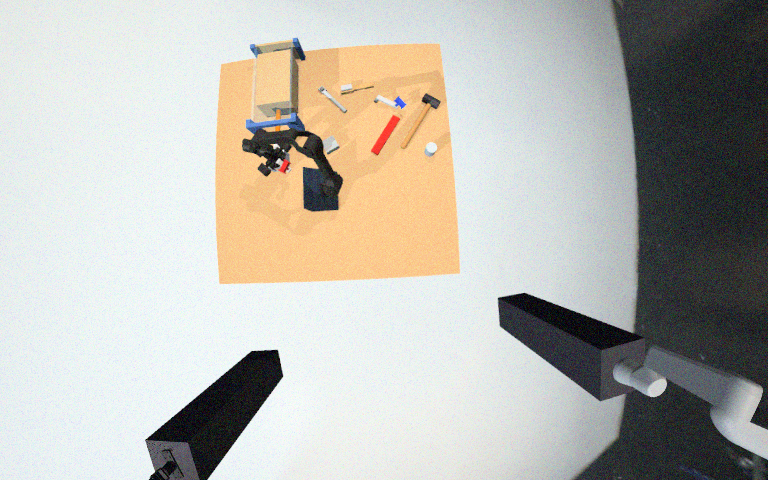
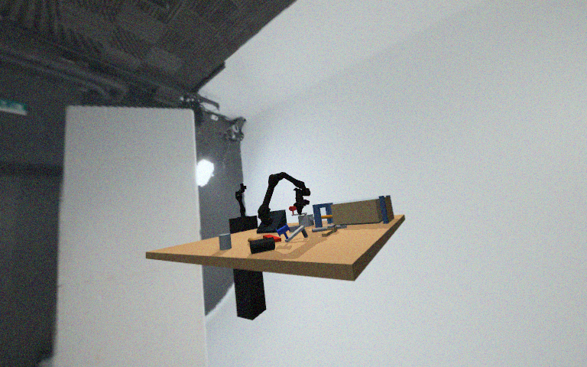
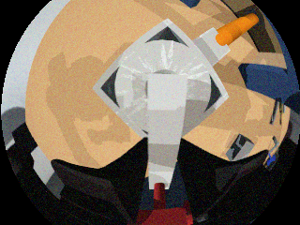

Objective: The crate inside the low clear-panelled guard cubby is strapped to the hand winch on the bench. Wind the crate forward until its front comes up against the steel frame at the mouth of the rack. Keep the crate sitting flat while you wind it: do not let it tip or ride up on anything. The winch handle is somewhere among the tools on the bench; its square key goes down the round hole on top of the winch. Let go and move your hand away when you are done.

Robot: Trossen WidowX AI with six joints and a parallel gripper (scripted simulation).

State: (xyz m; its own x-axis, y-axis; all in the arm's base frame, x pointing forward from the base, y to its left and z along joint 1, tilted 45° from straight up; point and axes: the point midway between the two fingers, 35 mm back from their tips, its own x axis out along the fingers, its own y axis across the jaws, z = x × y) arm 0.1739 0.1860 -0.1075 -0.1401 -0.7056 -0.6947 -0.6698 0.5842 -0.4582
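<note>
The crate (image 1: 274, 73) (image 2: 357, 212) sits flat inside the clear-panelled cubby, its front short of the blue frame (image 1: 275, 122) (image 2: 315, 215) (image 3: 264, 80) at the mouth, with a gap between them. An orange strap (image 1: 278, 120) (image 2: 326, 216) (image 3: 236, 29) runs from the crate through the frame's opening to the winch (image 2: 305, 220) (image 3: 128, 70), whose pale round top shows inside a square rim in the wrist view. The tool (image 1: 276, 161) (image 2: 299, 212) (image 3: 161, 142) is closed on the winch handle (image 2: 298, 214) (image 3: 165, 108), its dark fingers standing partly apart, one on each side of it. The handle's pale bar reaches over the middle of the winch, and its red knob (image 1: 284, 166) (image 2: 292, 209) lies at the other end; how deep the key sits cannot be made out. The arm (image 1: 311, 144) (image 2: 271, 190) rises from beside a dark slanted block (image 1: 313, 189) (image 2: 279, 220), bends at a high elbow and comes down with the tool pointing steeply at the winch. Well apart from the winch on the table (image 1: 339, 243) (image 2: 251, 259) (image 3: 70, 127) lie a red bar (image 1: 385, 134) (image 2: 274, 238), a black-headed mallet (image 1: 416, 124) (image 2: 262, 245) and a slim grey tool (image 1: 333, 100), with a pale cylinder (image 1: 430, 148) (image 2: 224, 241) standing upright near the mallet.
</note>
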